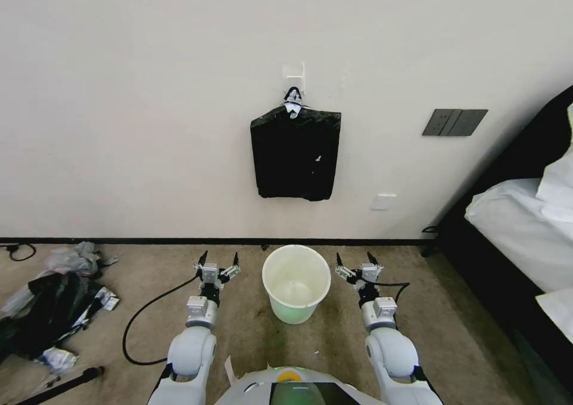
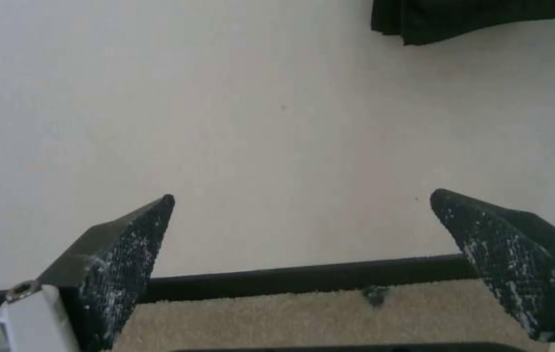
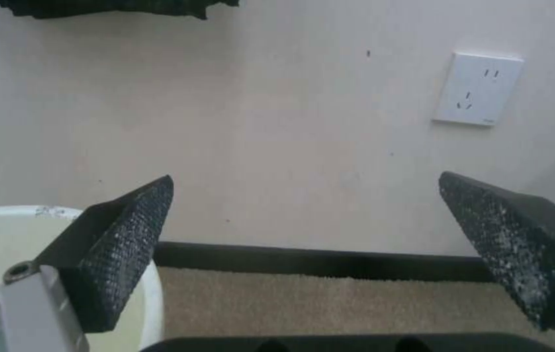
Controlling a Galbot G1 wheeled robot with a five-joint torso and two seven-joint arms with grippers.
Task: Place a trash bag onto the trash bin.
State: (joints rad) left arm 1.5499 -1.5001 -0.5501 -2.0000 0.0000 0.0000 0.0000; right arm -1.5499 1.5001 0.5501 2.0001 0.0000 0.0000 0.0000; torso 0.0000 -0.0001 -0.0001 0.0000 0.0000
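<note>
Nearest, the robot's 2 arms reach forward over the carpet, one on each side of the trash bin (image 1: 296,281). The left hand (image 1: 218,259) hangs just left of the bin's rim with its fingers spread and nothing between them; the right hand (image 1: 356,260) mirrors it on the other side, also released and empty. In the right wrist view the bin's pale rim (image 3: 42,211) sits just beside one finger pad (image 3: 135,230).

The bin stands upright on the carpet, bare inside, no liner on it. No single loose trash bag can be picked out; the likely source is the flat bundle of black bags (image 1: 295,153) hanging from a wall hook (image 1: 293,74) directly above and behind the bin.

By my reading, the task has barely begun: a bag must first be fetched. That calls for raising a hand well up the wall to the bundle's lower edge and pinching 1 thin layer only.

Room is fair: open carpet on both sides, the wall close behind, a litter heap (image 1: 51,300) far left, a bed (image 1: 525,226) to the right.
</note>
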